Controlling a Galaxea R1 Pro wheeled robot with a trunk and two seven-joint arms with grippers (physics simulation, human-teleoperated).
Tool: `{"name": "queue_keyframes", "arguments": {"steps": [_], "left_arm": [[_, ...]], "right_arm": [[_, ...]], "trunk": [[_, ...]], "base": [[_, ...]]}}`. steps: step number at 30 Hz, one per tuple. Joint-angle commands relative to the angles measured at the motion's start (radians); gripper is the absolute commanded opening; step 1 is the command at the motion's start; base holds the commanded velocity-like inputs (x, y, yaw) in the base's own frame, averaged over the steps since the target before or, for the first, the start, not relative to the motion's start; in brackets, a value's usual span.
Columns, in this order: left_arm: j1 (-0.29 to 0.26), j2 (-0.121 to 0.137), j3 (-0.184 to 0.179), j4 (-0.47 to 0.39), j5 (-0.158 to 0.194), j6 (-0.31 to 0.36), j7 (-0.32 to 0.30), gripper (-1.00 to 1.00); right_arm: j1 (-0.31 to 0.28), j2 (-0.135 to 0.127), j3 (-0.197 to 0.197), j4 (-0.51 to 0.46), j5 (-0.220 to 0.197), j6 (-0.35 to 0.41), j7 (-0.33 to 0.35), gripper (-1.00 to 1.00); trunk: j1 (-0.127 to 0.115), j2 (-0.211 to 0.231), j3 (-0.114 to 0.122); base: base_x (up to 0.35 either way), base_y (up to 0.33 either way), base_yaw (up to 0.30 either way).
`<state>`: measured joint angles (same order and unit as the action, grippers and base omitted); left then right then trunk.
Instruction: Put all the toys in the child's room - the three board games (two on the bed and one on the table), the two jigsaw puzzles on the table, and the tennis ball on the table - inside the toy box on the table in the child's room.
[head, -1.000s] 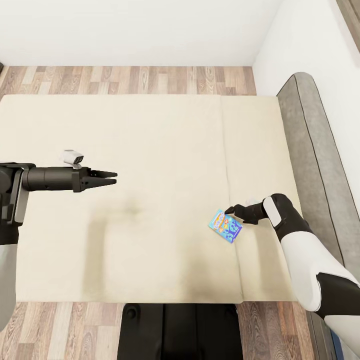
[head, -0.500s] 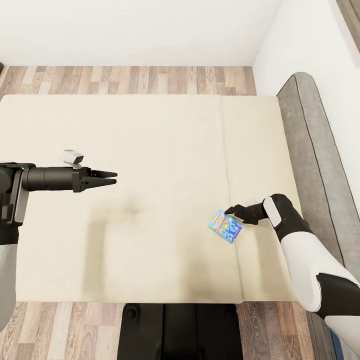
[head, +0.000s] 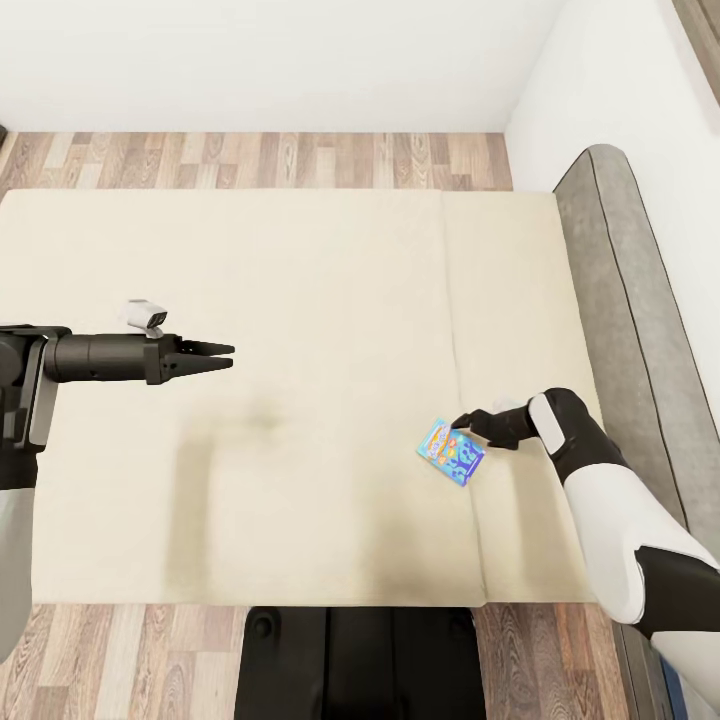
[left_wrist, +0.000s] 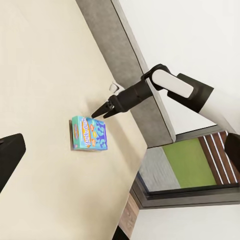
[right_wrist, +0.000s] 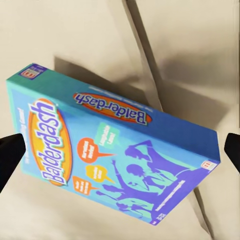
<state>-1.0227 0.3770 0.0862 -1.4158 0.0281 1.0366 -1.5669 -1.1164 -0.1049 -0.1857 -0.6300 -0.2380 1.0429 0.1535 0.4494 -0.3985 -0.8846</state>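
Note:
A blue Balderdash board game (head: 451, 452) lies flat on the bed (head: 330, 280), close to the seam between the two mattress parts. My right gripper (head: 464, 420) hovers just over its far corner, open. In the right wrist view the board game (right_wrist: 110, 155) sits between my two dark fingertips (right_wrist: 11, 155), which stand wide apart at either side. The left wrist view looks across the mattress at the same board game (left_wrist: 90, 134) with the right gripper (left_wrist: 100, 113) pointing down at it. My left gripper (head: 226, 357) is open and held out level over the left half of the bed, holding nothing.
The grey headboard (head: 620, 260) runs along the bed's right side against a white wall (head: 640, 90). A strip of wood-plank floor (head: 260, 160) lies beyond the far edge of the bed. My dark base (head: 350, 660) stands at the near edge.

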Motion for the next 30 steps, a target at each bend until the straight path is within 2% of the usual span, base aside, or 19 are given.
{"name": "queue_keyframes", "arguments": {"steps": [1,11,30], "left_arm": [[0.0,0.0,0.0,0.0,-0.001,0.011,-0.004,1.0],[0.0,0.0,0.0,0.0,-0.001,0.011,-0.004,1.0],[0.0,0.0,0.0,0.0,-0.002,0.011,-0.004,1.0]], "right_arm": [[0.0,-0.001,-0.003,-0.001,0.003,0.004,0.004,1.0],[0.0,-0.012,-0.002,-0.003,0.003,0.004,0.003,1.0],[0.0,-0.017,-0.003,-0.002,0.006,0.004,0.002,1.0]], "trunk": [[0.001,-0.002,-0.001],[0.001,-0.002,-0.001],[0.001,-0.002,-0.001]], "base": [[0.0,0.0,0.0],[0.0,0.0,0.0],[0.0,0.0,0.0]]}}
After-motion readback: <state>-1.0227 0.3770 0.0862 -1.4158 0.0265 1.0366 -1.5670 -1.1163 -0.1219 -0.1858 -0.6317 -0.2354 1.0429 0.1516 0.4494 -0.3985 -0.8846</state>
